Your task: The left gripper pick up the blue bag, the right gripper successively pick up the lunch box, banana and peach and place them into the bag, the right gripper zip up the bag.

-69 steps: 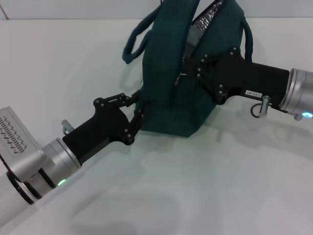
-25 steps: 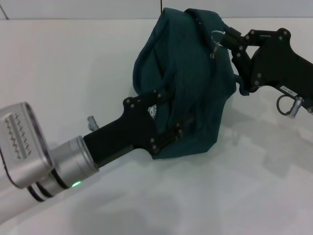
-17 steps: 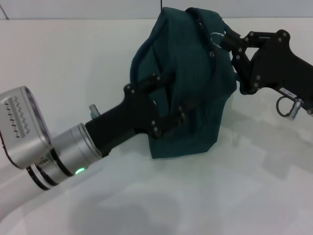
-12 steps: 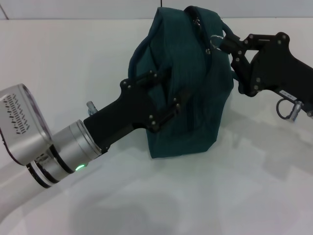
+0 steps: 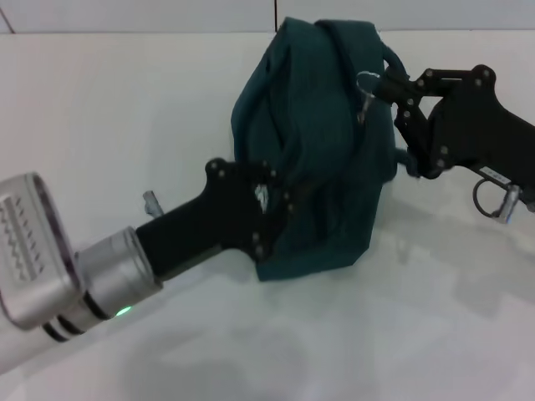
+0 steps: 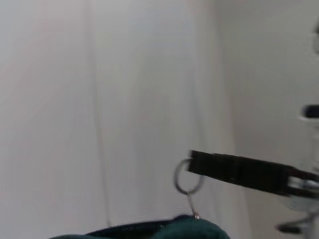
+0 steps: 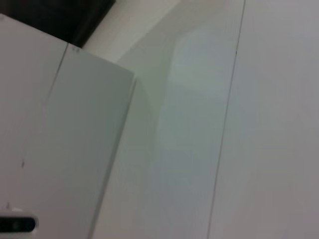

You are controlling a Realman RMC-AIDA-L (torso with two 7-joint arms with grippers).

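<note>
The blue bag (image 5: 322, 142) stands on the white table, its top drawn closed and its fabric slumped. My left gripper (image 5: 274, 200), on the silver wrist, reaches in from the lower left and is closing on the fabric of the bag's near side. My right gripper (image 5: 383, 83) comes in from the right at the bag's top and is shut on the metal ring pull (image 5: 365, 82) of the zipper. The left wrist view shows that ring pull (image 6: 188, 177) at the tip of a black finger (image 6: 239, 170) above the bag's top edge (image 6: 169, 231). The lunch box, banana and peach are out of view.
The white table (image 5: 376, 326) spreads around the bag, and a pale wall (image 5: 125, 15) borders it at the back. The right wrist view holds white panels (image 7: 199, 124) and a black object at the top left.
The foil-lined opening seen 2.8 s ago is now closed. My left gripper has moved higher on the bag's near side. The right gripper stays at the top holding the ring pull.
</note>
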